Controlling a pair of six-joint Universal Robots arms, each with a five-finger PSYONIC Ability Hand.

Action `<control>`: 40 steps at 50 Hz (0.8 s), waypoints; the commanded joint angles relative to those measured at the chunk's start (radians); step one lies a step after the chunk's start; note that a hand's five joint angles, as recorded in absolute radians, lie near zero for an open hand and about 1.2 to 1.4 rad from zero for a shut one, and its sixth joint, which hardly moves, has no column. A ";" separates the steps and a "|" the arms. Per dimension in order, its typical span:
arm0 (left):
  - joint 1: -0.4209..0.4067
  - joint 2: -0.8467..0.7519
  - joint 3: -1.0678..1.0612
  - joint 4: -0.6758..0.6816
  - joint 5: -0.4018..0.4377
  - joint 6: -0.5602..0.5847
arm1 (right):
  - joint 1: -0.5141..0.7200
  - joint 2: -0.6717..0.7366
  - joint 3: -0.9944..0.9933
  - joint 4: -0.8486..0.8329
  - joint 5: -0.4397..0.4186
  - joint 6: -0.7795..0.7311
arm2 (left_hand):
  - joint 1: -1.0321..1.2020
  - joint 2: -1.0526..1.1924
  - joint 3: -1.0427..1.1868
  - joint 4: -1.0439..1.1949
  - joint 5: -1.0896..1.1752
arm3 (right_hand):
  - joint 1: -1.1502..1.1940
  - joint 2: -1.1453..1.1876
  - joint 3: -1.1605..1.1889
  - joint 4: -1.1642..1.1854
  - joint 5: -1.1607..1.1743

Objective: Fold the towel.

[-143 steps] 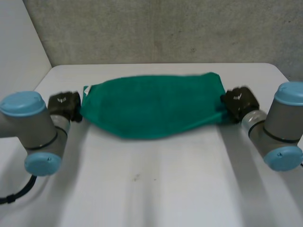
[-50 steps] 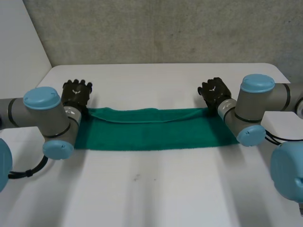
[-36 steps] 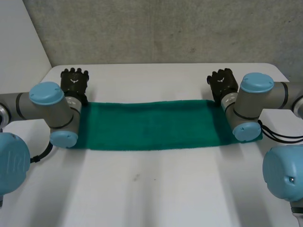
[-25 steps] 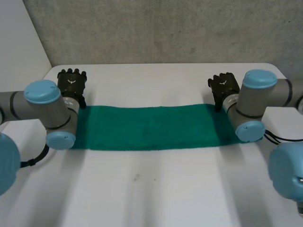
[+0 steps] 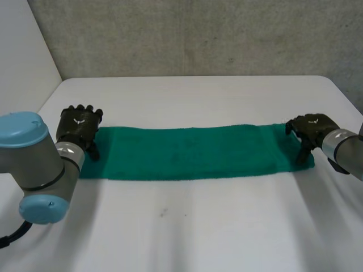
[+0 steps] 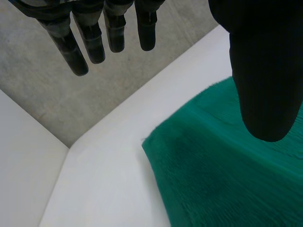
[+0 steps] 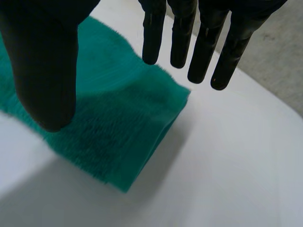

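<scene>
- Head view: the green terry towel lies as a narrow strip on the white table, its long axis running from arm to arm. The left hand is at one short end and the right hand at the other.
- Left wrist view: the left hand has its fingers straight and its thumb apart, holding nothing. The towel ends under the thumb, perhaps untouched.
- Right wrist view: the right hand is likewise spread and empty, above an end corner of the towel.
</scene>
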 commanded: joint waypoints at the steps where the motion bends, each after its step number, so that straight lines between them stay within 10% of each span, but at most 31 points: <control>1: -0.001 -0.006 -0.015 0.000 -0.002 -0.009 | -0.036 0.050 -0.001 -0.029 -0.035 0.000 | -0.053 -0.029 -0.039 -0.026 -0.032 | 0.308 0.244 0.241 0.240 0.257; 5: 0.000 -0.007 -0.017 0.000 -0.002 -0.037 | -0.048 0.109 -0.017 -0.064 -0.023 -0.003 | -0.053 -0.029 -0.039 -0.026 -0.032 | 0.989 0.925 0.923 0.922 0.939; 24: 0.007 0.029 -0.061 -0.003 -0.003 -0.064 | -0.265 -0.014 -0.016 -0.084 0.131 -0.299 | -0.053 -0.029 -0.039 -0.026 -0.032 | 0.991 0.927 0.925 0.924 0.941; 40: 0.004 0.141 -0.124 -0.004 -0.003 -0.066 | 0.287 -0.117 -0.160 -0.092 -0.194 -0.132 | -0.056 -0.032 -0.042 -0.029 -0.035 | 0.991 0.927 0.925 0.924 0.941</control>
